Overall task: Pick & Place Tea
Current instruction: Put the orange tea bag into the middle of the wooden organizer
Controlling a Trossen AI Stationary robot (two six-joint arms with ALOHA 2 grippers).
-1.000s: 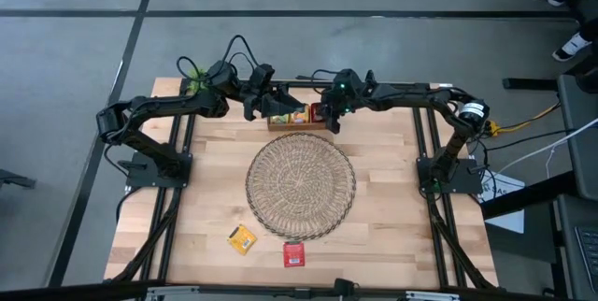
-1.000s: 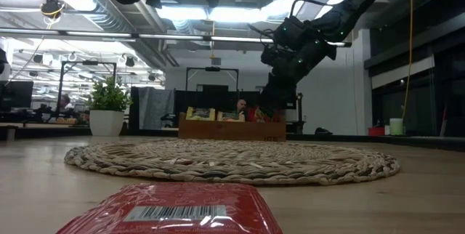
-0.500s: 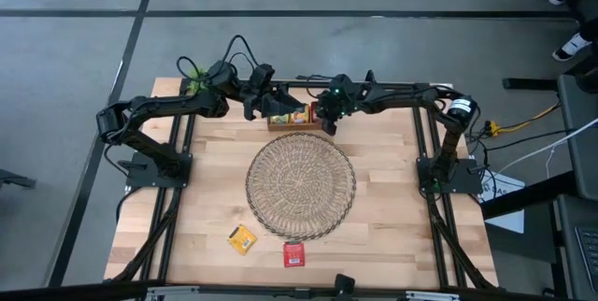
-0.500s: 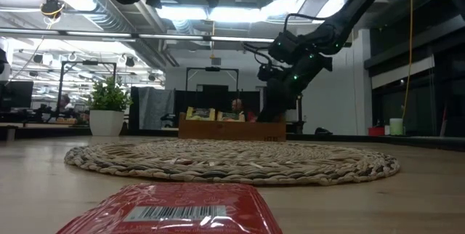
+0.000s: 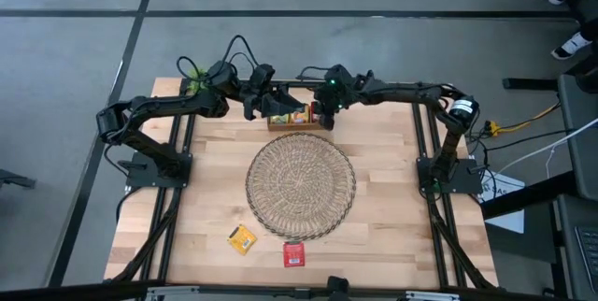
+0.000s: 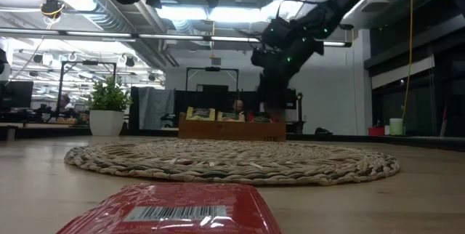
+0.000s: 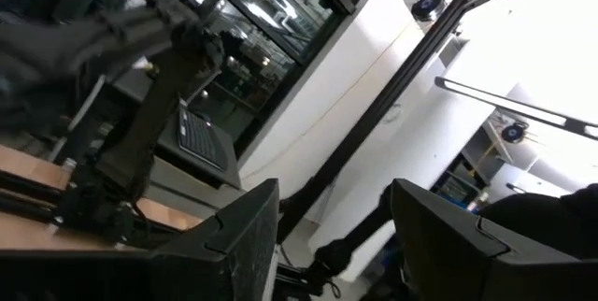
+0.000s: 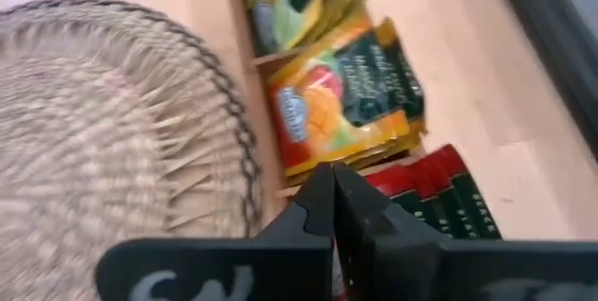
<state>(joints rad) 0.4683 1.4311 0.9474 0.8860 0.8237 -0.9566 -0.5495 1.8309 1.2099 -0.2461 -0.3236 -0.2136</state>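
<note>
A low wooden box (image 5: pixel 301 120) at the table's far edge holds tea sachets in rows: yellow (image 8: pixel 299 2), orange (image 8: pixel 346 105) and red (image 8: pixel 439 189). One yellow sachet (image 5: pixel 242 237) and one red sachet (image 5: pixel 294 254) lie flat on the table near its near edge, in front of the round wicker mat (image 5: pixel 300 186). My right gripper (image 8: pixel 332 172) is shut and points down over the box's right part, between the orange and red rows. My left gripper (image 5: pixel 260 107) hangs open above the box's left end. My right gripper comes from above with shut fingers (image 8: pixel 348 198) at the boundary between the orange and red sachets. I cannot tell whether the tips touch a sachet or the box. Nothing shows between the fingers.
A small potted plant (image 6: pixel 107 96) stands at the table's far left corner. The arms' bases and black frame rails (image 5: pixel 177 165) run along both sides. Bare wood lies to the left and right of the mat.
My right gripper has moved a little toward the table's left along the box. Its wrist has risen and tipped to point more steeply down. The sachets on the table and my left arm have kept still.
</note>
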